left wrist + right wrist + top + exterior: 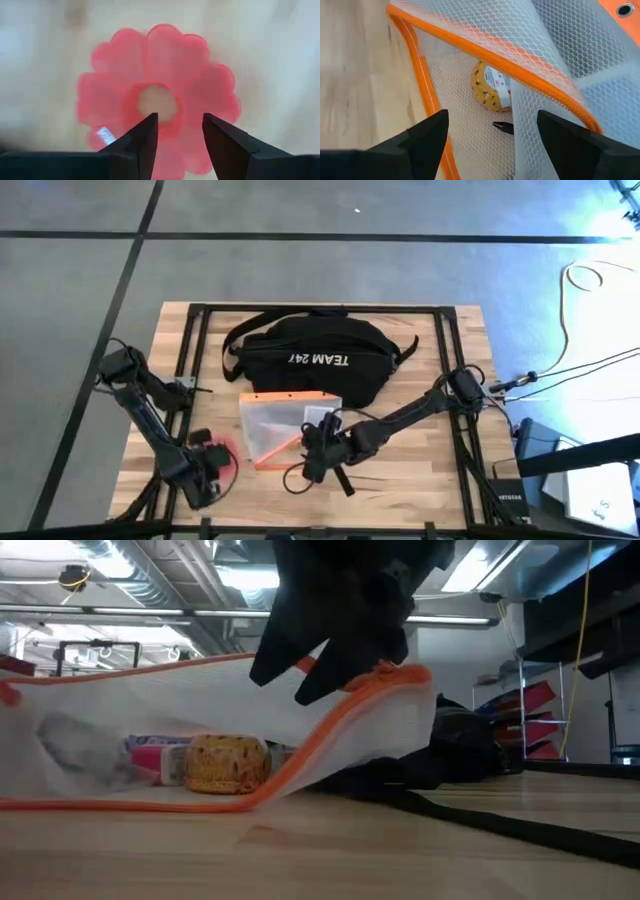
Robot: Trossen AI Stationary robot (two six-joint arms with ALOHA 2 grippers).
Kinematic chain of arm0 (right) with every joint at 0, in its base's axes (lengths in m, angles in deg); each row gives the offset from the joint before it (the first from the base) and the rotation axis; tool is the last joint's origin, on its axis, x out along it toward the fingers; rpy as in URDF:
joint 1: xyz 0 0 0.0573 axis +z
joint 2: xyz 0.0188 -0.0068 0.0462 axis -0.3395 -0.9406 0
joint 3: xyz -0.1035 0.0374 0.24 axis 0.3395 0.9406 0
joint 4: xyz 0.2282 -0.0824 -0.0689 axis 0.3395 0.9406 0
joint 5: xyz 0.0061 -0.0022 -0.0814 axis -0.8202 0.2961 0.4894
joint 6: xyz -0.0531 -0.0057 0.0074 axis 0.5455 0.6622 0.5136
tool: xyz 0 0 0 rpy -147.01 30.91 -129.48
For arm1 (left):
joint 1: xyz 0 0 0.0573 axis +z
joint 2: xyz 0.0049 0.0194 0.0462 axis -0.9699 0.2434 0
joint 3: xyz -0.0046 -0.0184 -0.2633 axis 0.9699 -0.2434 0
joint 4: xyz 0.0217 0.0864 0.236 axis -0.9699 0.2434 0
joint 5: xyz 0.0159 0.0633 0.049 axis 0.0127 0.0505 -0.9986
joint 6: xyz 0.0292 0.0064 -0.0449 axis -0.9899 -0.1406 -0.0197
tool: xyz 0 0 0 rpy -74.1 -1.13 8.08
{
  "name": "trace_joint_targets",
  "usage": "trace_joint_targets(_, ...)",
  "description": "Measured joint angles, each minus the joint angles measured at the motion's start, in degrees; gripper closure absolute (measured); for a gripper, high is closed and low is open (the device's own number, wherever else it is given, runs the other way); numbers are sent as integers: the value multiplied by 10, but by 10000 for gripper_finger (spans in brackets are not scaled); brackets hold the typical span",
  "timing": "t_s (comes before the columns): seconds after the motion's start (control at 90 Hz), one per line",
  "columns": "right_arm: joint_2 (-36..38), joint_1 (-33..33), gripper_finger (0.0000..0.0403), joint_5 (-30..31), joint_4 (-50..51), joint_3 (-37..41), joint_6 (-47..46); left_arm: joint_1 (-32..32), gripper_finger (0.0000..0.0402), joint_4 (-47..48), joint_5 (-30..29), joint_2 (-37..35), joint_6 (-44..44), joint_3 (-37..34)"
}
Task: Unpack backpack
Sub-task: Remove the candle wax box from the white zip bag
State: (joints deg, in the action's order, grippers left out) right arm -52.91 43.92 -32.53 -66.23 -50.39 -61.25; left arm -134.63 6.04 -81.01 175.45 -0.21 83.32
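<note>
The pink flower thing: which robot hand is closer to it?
Left. The left gripper hangs right over the pink flower; the right gripper is off at the mesh pouch.

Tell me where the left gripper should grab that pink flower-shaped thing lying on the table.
Probably one petal at the rim, or the band between the centre hole and the outer edge. The pink flower piece lies flat on the wooden table, so come straight down. The left gripper hangs above it, open, fingers either side of the strip below the hole; lowering and closing there should pinch it.
</note>
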Motion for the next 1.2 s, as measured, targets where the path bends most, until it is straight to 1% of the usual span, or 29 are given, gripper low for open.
trace_joint_targets(0.144,0,0,117,3,-18,0,0,-1,261,91,-37,-10,7,1)
trace_joint_targets(0.256,0,4,117,11,-43,0,3,6,261,98,-52,-12,5,1)
trace_joint_targets(0.311,0,9,117,9,-59,0,11,9,261,53,-57,-18,-5,1)
trace_joint_targets(0.389,0,18,117,-5,-92,0,33,9,261,-66,-92,-26,-39,2)
trace_joint_targets(0.478,0,33,117,-31,-130,0,57,1,261,-214,-150,-29,-118,3)
trace_joint_targets(0.533,0,40,117,-53,-153,0,69,-2,261,-280,-173,-29,-174,4)
trace_joint_targets(0.611,0,51,117,-66,-176,0,92,0,261,-309,-207,-29,-230,4)
trace_joint_targets(0.7,-5,60,116,-36,-176,-1,87,2,261,-319,-255,-29,-291,4)
trace_joint_targets(0.767,-10,61,112,-33,-175,-1,93,2,261,-332,-293,-29,-312,4)
trace_joint_targets(0.811,-15,63,108,-36,-184,-1,94,6,261,-347,-303,-29,-329,4)
trace_joint_targets(0.867,-19,63,104,-62,-201,-1,97,12,261,-374,-286,-29,-365,4)
trace_joint_targets(0.933,-27,63,99,-114,-236,-1,106,22,261,-402,-234,-29,-424,4)
trace_joint_targets(1.044,-38,63,98,-193,-236,-1,106,39,261,-431,-146,-29,-511,-3)
trace_joint_targets(1.133,-45,64,100,-231,-213,0,105,55,261,-448,-68,-28,-585,-19)
trace_joint_targets(1.2,-49,63,100,-242,-194,-1,101,68,261,-458,-37,-28,-624,-36)
